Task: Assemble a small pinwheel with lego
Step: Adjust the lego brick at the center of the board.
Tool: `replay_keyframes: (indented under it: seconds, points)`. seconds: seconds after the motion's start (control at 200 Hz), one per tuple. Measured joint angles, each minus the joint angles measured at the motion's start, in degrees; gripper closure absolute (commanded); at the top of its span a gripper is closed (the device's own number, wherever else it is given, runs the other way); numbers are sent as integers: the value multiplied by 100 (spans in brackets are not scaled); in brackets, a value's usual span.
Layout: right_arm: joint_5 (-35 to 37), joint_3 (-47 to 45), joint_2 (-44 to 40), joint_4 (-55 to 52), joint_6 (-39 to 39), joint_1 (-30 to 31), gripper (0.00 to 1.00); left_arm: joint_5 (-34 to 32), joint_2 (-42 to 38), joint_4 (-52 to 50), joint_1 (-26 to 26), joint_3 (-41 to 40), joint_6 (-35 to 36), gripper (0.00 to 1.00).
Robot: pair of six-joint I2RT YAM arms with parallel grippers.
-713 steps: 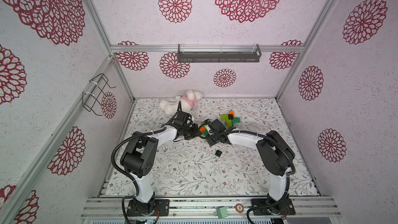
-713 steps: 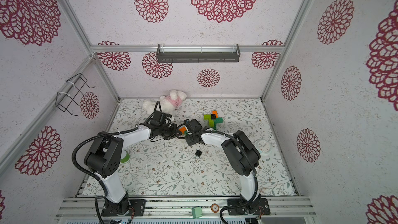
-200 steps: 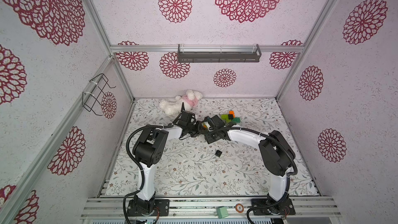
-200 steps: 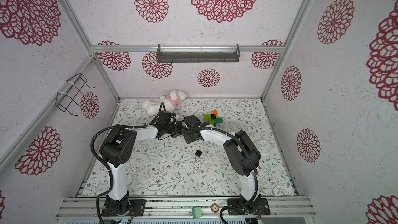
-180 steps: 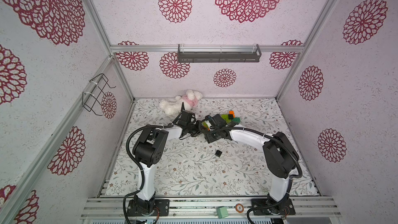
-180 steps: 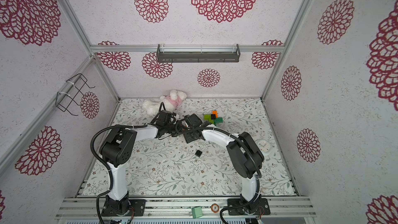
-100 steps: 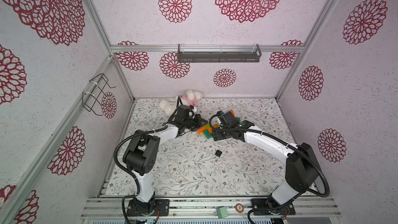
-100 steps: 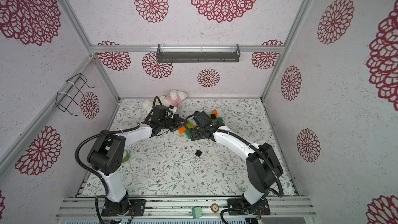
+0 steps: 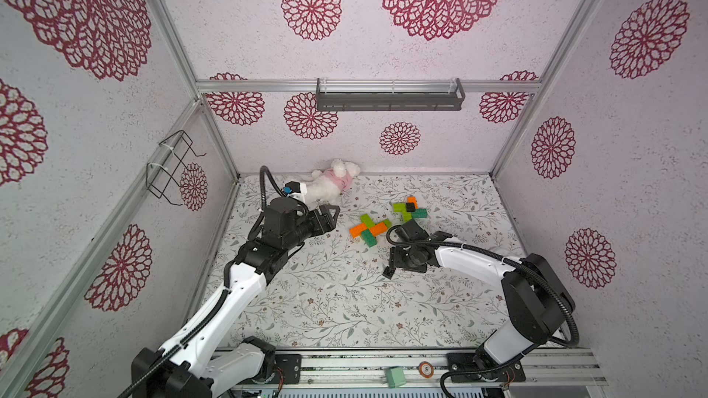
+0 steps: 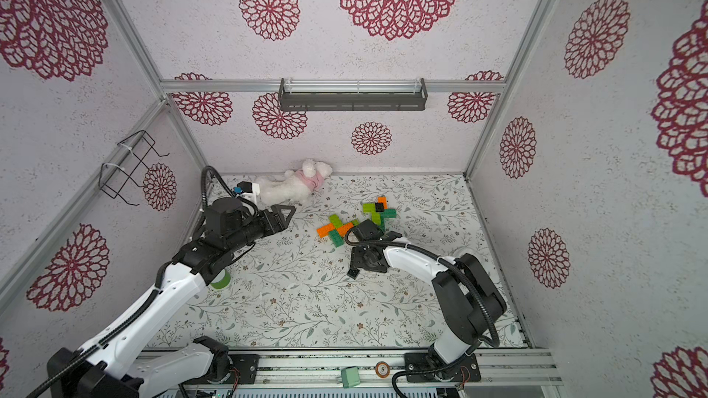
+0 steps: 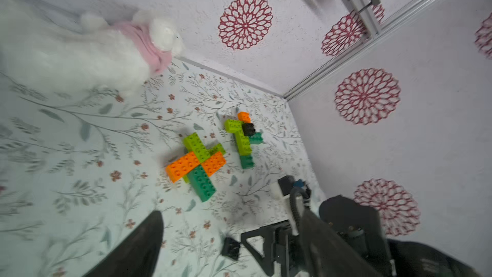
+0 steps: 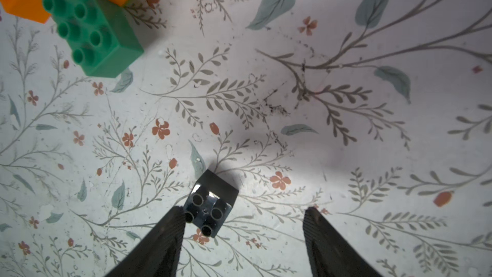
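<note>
A flat cross of orange, lime and dark green lego [image 9: 367, 229] [image 11: 198, 162] lies on the flowered table, free of both grippers. Behind it to the right sits a second lego cross with a black square on top [image 9: 410, 210] [image 10: 378, 211]. A small black lego brick [image 9: 389, 272] [image 12: 210, 206] lies nearer the front. My right gripper [image 9: 396, 262] [image 12: 243, 213] hangs open over it, and the brick sits just inside one finger [image 12: 170, 230]. My left gripper [image 9: 329, 216] [image 11: 230, 214] is open and empty, left of the orange cross.
A white plush toy [image 9: 329, 185] lies at the back wall, just behind my left gripper. A green tape roll [image 10: 220, 281] sits under the left arm near the left wall. A grey shelf [image 9: 389, 99] hangs on the back wall and a wire basket [image 9: 172, 166] on the left wall.
My left gripper has opened, let go of the orange-and-green cross and drawn back left. The cross now lies on the table. My right gripper moved toward the front, over the black brick.
</note>
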Motion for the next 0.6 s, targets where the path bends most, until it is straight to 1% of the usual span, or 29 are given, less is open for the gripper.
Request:
replay_keyframes:
  seconds: [0.025,0.155,0.35,0.44,0.595]
  points:
    - [-11,0,13,59,90,28,28,-20,-61,-96,33,11,59,3]
    - [-79,0,142,262,522,219,28,13,-153,-553,144,33,352,3]
    - [-116,0,551,363,1051,479,29,350,-131,-1163,177,101,745,3]
    - [-116,48,605,374,1156,546,34,509,-131,-1259,184,111,820,3]
    - [55,424,850,186,1152,699,35,717,-133,-1279,208,107,831,3]
